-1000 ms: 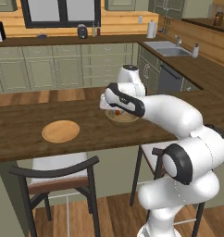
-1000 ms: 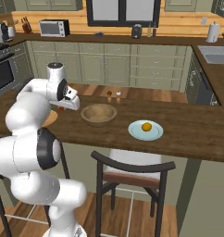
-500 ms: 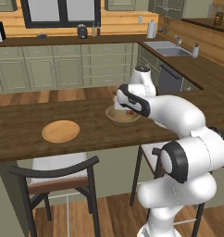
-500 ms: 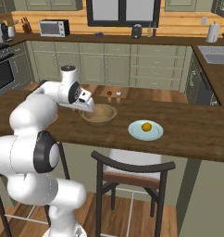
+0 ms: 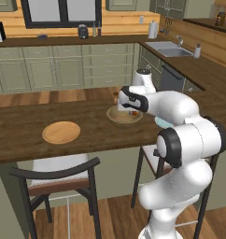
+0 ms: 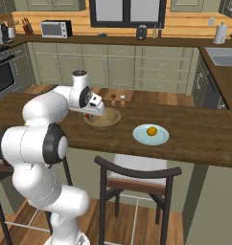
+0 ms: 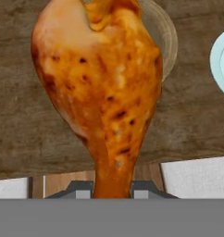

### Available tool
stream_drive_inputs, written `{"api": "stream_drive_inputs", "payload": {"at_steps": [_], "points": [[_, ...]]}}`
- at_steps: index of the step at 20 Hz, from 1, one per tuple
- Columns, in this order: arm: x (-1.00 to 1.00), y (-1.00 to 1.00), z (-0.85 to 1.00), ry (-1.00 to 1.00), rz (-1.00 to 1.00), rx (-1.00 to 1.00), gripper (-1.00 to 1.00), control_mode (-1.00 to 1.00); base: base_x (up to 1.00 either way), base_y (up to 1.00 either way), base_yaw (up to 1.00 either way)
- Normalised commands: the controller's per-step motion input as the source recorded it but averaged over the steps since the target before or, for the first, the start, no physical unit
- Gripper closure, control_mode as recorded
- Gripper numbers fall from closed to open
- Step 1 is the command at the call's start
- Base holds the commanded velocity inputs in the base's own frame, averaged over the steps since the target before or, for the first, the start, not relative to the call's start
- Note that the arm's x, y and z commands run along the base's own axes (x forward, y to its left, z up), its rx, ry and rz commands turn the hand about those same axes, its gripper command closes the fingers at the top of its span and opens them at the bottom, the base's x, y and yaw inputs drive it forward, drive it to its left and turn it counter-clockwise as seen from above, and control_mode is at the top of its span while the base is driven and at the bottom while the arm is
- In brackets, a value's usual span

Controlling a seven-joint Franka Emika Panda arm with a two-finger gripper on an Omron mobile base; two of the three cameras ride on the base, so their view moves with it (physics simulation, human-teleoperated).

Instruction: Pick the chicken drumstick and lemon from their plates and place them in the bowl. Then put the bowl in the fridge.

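Observation:
My gripper (image 7: 111, 190) is shut on the thin bone end of the glossy orange-brown chicken drumstick (image 7: 102, 88), which hangs over the near rim of the deep wooden bowl (image 6: 106, 121). The base views put my gripper (image 5: 130, 108) just above the bowl (image 5: 116, 117). Right of the bowl, the lemon (image 6: 151, 130) rests on the pale teal plate (image 6: 158, 139). On the left of the counter lies the flat wooden plate (image 5: 61, 132), with nothing on it. The fridge is out of view.
Two small shakers (image 6: 117, 100) stand on the counter behind the bowl. A dark chair (image 6: 137, 174) is tucked under the counter's near edge below the teal plate. A sink (image 5: 173, 51) sits in the back right corner.
My arm has swung to the right from near the wooden plate to over the bowl, carrying the drumstick. The bowl, plates and lemon have stayed put.

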Motion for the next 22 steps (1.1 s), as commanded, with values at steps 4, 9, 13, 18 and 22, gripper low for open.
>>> {"api": "stream_drive_inputs", "payload": {"at_steps": [4,9,13,18,22], "points": [[0.32,0.01,-0.25,0.04,0.0,0.0,1.0,-1.0,0.0,0.0,0.0],[0.24,0.04,-0.29,0.05,0.0,0.0,1.0,-1.0,0.0,0.0,0.0],[0.22,0.02,-0.23,0.04,0.0,0.0,1.0,-1.0,0.0,0.0,0.0],[0.32,0.01,-0.16,0.0,0.0,-0.01,1.0,-1.0,0.0,0.0,0.0],[0.56,0.08,-0.26,0.0,-0.01,-0.02,1.0,-1.0,0.0,0.0,0.0]]}}
